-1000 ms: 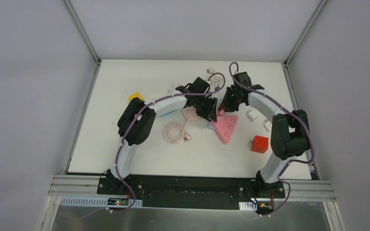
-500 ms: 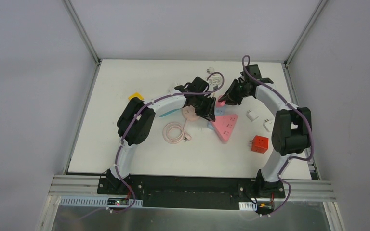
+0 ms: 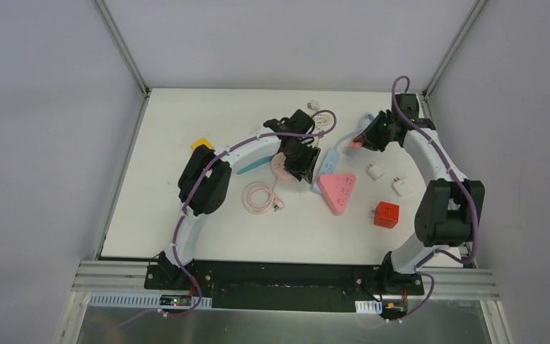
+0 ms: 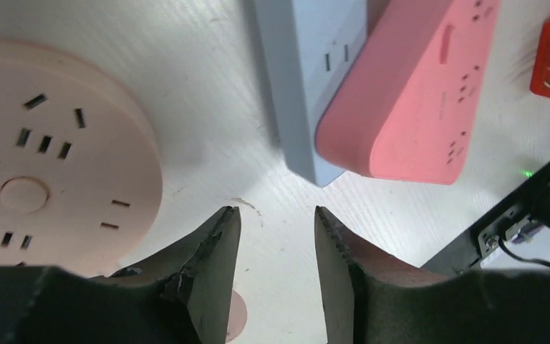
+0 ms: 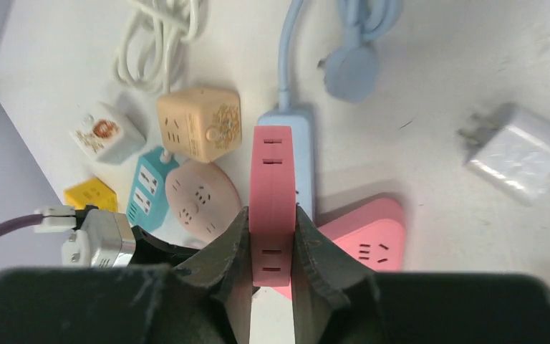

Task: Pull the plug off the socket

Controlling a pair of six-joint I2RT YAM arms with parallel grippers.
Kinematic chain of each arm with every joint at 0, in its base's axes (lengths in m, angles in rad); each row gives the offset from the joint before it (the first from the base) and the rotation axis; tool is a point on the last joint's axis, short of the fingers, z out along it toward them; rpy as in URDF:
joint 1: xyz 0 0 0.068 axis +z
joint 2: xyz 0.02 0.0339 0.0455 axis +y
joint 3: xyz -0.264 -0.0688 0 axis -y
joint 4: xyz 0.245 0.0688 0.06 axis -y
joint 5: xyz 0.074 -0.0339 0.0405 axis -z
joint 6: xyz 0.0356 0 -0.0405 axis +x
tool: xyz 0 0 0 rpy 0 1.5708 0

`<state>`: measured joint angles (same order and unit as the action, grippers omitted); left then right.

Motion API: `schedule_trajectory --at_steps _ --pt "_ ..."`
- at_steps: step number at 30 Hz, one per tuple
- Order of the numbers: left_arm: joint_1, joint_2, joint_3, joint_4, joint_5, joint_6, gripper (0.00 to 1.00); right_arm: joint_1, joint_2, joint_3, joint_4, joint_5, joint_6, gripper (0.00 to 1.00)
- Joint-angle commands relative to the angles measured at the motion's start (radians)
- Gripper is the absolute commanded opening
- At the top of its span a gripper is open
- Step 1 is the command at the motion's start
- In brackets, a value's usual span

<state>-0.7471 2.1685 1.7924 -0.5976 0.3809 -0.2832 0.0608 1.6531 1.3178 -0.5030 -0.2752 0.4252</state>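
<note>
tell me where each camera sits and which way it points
Top external: above and behind the bases, looking down on the white table; the left arm and right arm show whole.
Left wrist: on the left arm, facing down at the table; its open left fingers frame the bottom.
Right wrist: on the right arm, looking down past the right fingers shut on the pink plug.
Shared: all three show the blue strip and the pink triangular socket.

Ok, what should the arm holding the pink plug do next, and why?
Probably lower the right gripper to a bare bit of table and let go. It is shut on the pink plug, which looks already lifted off the blue strip, so the pulling seems done.
</note>
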Motion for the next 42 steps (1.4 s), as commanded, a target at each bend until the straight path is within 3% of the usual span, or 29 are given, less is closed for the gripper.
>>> schedule_trajectory --at_steps 1,6,14,22,25,27,34,39,42 --pt "-0.004 -0.012 0.115 -0.149 -0.038 0.06 0.49 -0.098 -0.096 -0.026 0.029 0.073 0.003 0.0" --pt "-0.004 -0.105 0.146 -0.142 -0.057 0.068 0.65 -0.214 -0.106 -0.064 0.059 0.074 0.043 0.0" --pt "0.005 -0.307 0.027 -0.117 -0.17 0.082 0.77 -0.339 0.024 -0.063 0.161 -0.025 0.131 0.0" --pt "0.007 -0.519 -0.109 -0.16 -0.511 0.143 0.84 -0.366 0.217 0.081 0.196 -0.114 0.12 0.03" --pt "0.007 -0.59 -0.156 -0.159 -0.633 0.135 0.98 -0.379 0.268 0.104 0.21 -0.168 0.109 0.03" --pt "0.008 -0.634 -0.185 -0.152 -0.709 0.128 0.99 -0.393 0.295 0.114 0.211 -0.199 0.099 0.05" --pt "0.028 -0.738 -0.249 -0.115 -0.788 0.121 0.99 -0.408 0.322 0.084 0.188 -0.199 0.042 0.27" --pt "0.045 -0.814 -0.343 -0.018 -0.885 0.07 0.99 -0.408 0.296 0.073 0.107 -0.108 0.039 0.53" --pt "0.071 -0.868 -0.398 0.038 -0.86 0.02 0.99 -0.408 0.258 0.059 0.066 -0.044 0.028 0.64"
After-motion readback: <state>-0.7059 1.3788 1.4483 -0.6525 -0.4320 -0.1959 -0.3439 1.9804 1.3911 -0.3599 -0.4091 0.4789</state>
